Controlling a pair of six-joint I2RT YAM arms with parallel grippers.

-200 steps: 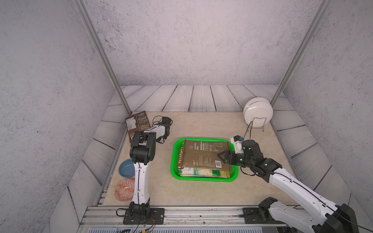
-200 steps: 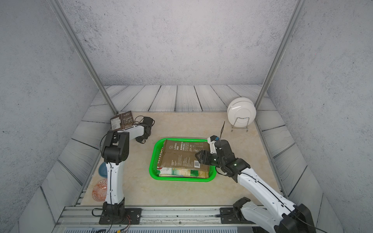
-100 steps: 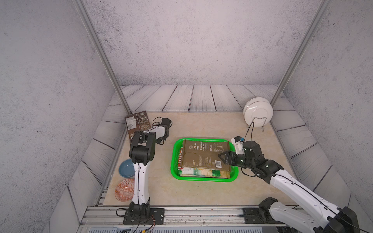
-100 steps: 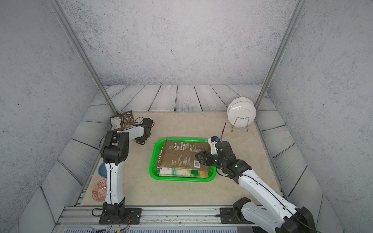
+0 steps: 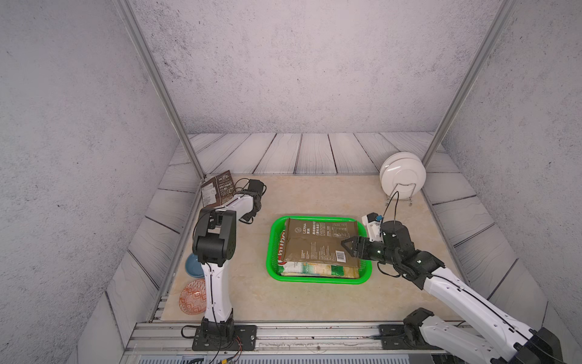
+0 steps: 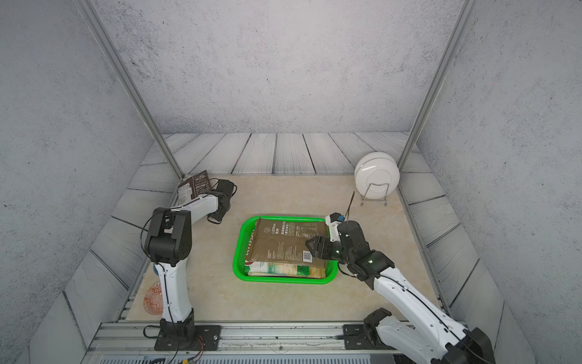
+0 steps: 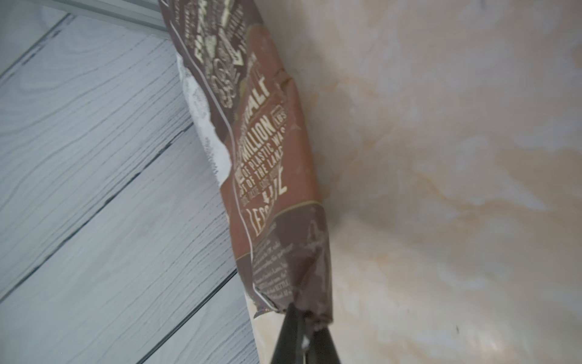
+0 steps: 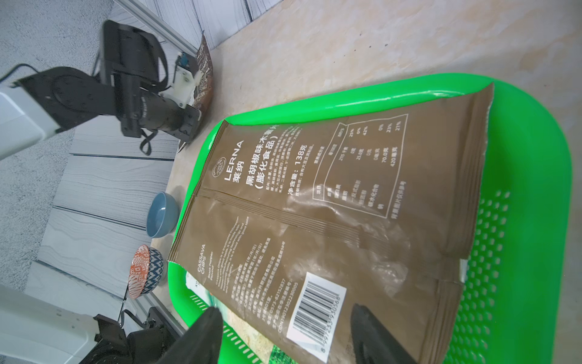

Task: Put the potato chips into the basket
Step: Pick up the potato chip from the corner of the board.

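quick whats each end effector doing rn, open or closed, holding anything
Left end effector: closed on the brown chip bag.
Right end effector: open, holding nothing, over the olive bag in the basket.

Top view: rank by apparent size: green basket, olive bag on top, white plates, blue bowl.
1. green basket
2. olive bag
3. white plates, farthest from the camera
4. blue bowl, partly hidden behind the left arm, so true extent unsure

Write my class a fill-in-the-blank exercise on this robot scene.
The left gripper is ____ on the brown bag.
The right gripper has its jaws ____ over the olive bag.
The olive bag lies in the ____ basket.
The white plates stand in a wire ____.
Missing words: shut, open, green, rack.
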